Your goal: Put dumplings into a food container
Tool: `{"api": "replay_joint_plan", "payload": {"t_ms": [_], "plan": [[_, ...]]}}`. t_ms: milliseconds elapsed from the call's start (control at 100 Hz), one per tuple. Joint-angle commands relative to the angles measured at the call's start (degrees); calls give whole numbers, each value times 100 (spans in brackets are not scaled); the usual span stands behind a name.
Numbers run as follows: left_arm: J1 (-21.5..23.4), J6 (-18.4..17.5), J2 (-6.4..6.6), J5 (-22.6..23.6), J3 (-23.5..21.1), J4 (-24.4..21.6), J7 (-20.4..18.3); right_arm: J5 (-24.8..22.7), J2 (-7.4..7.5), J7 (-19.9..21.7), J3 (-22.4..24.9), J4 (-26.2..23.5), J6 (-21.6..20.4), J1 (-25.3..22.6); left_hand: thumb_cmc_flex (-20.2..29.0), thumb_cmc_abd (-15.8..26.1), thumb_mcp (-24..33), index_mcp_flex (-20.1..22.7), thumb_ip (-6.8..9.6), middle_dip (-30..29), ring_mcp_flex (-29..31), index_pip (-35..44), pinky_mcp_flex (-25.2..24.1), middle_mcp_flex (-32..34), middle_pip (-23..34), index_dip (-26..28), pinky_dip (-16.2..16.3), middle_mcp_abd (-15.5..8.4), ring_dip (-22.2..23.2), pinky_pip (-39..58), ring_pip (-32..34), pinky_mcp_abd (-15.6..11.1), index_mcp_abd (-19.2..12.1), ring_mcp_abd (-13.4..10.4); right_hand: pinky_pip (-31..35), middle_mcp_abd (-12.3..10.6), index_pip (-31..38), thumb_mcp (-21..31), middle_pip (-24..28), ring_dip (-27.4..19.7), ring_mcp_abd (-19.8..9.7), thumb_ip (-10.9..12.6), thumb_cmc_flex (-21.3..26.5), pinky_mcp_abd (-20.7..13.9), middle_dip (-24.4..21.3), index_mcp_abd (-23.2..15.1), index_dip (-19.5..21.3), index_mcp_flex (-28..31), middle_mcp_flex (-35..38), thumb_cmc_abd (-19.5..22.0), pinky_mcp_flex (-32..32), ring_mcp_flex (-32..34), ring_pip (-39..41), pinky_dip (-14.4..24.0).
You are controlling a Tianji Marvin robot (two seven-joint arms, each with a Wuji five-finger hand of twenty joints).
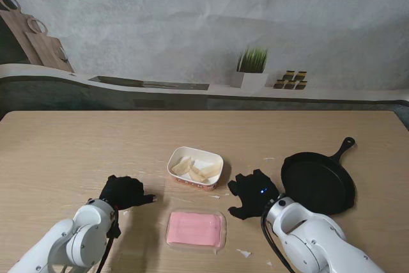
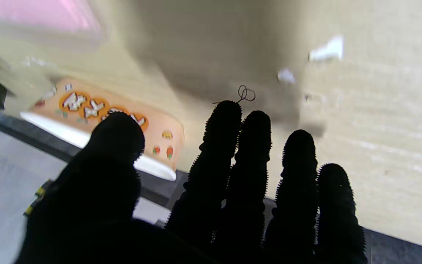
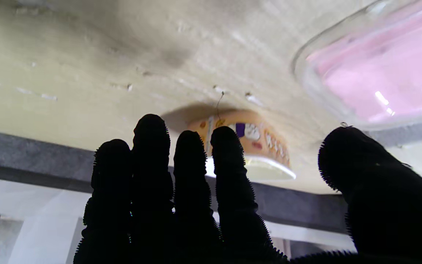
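Nearest, pink-lidded container; beyond, paper bowl holds dumplings; both hands empty, fingers spread.

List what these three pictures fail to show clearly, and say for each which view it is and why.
- Dumplings in the bowl: stand view, too small to count.
- Pink lid: left wrist view, blurred and cut off by the edge.
- Bowl's inside: both wrist views, hidden by its wall.
- Pan: stand view, near rim behind the right arm.

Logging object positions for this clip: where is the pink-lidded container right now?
In the stand view the pink-lidded container sits near the table's front edge, between the left hand and right hand, nearer to me than the dumpling bowl.
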Motion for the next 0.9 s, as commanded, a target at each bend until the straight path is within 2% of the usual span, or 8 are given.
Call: {"api": "replay_joint_plan", "payload": {"t_ms": [0, 100, 220, 510, 600, 680, 890], "plan": [[53, 42, -16, -39, 134, 2, -92, -33, -66, 126, -138, -48, 124, -114, -151, -90, 53, 277, -9, 34, 143, -8, 27, 143, 75, -15, -62, 144, 101, 283, 155, 37, 76, 156, 259, 191, -35, -91, 107, 75, 269, 318, -204, 51, 59, 201, -16, 114, 88, 229, 71, 192, 146, 157], [-18, 197, -20, -113, 331, 76, -89, 69, -79, 285, -385, -60, 580, -57, -134, -86, 120, 438, -22, -8, 210, -64, 46, 242, 86, -109, -122, 178, 92, 357, 185, 47, 83, 191, 297, 283, -80, -116, 105, 81, 363, 323, -242, 91, 64, 253, -32, 180, 111, 411, 60, 192, 177, 173], [-124, 317, -3, -198, 501, 130, -210, 296, -70, 734, -641, -129, 1026, 52, -110, -75, 176, 542, -32, -29, 293, -97, 110, 319, 100, -172, -120, 145, 87, 459, 216, 53, 43, 177, 325, 269, -159, -234, 164, 120, 330, 308, -406, -1, 105, 275, -52, -29, -134, 715, -45, 19, 244, 211], [-283, 531, 2, -444, 737, 236, -334, 371, -72, 1070, -1294, -62, 2188, 352, 45, -232, 538, 1005, -63, -61, 575, -106, 233, 651, 242, -422, -93, 126, 87, 739, 376, 74, -23, 205, 386, 432, -201, -404, 192, 159, 462, 290, -564, 52, 109, 427, -86, -70, -268, 923, -105, -82, 306, 292], [-300, 542, 11, -472, 778, 252, -382, 273, -84, 1051, -1410, -60, 2475, 372, 44, -253, 669, 1108, -81, -72, 672, -56, 273, 763, 265, -448, -77, 133, 89, 827, 428, 75, -34, 219, 411, 473, -178, -420, 214, 168, 518, 296, -554, 86, 112, 451, -91, -15, -242, 917, -98, -60, 328, 312], [-312, 539, 25, -461, 791, 257, -449, 216, -76, 1222, -1522, -60, 2691, 437, 24, -276, 736, 1154, -97, -76, 712, -35, 270, 812, 279, -467, -83, 121, 86, 849, 448, 56, -47, 201, 414, 500, -205, -424, 189, 164, 531, 302, -554, 93, 99, 467, -115, 4, -243, 928, -105, -75, 318, 319], [-255, 623, 60, -481, 754, 117, -661, 573, -13, 1620, -1948, -36, 3122, 768, -35, -341, 842, 1380, -122, -53, 927, 160, 342, 1073, 378, -445, -63, 124, 102, 973, 561, 21, -87, 190, 437, 472, -234, -380, 189, 179, 537, 301, -474, 48, 93, 442, -158, 24, -271, 940, -202, -152, 334, 355]]}}
